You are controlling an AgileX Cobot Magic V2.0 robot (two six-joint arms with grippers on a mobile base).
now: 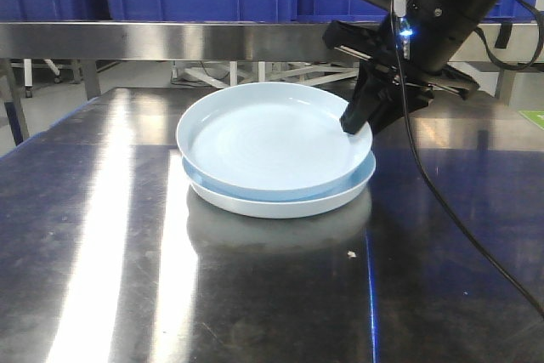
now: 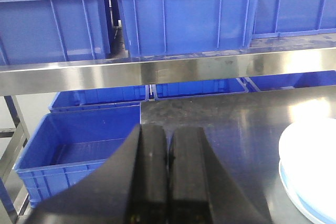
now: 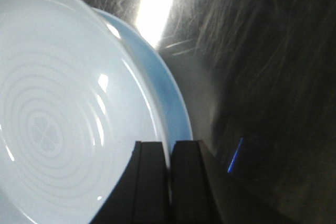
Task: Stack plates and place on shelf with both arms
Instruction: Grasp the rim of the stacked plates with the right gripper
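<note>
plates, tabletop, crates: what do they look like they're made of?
Plates: glossy pale blue-white, sharp highlights, moulded concentric rings; glazed ceramic or melamine, cannot tell which. Tabletop: dark steel, likely stainless; brushed grain, streaky mirror glare. Crates: blue moulded plastic, ribbed walls, dull sheen.

- An industrial storeroom or factory workshop, by the look of its fittings
- Big blue plastic crates (image 2: 184,19) stand in a row on a brushed stainless-steel shelf (image 2: 157,72)
- Open lower crates (image 2: 79,150) of the same kind sit beneath it
- The worktop (image 1: 102,278) is bare dark steel, glossy and scratched
</note>
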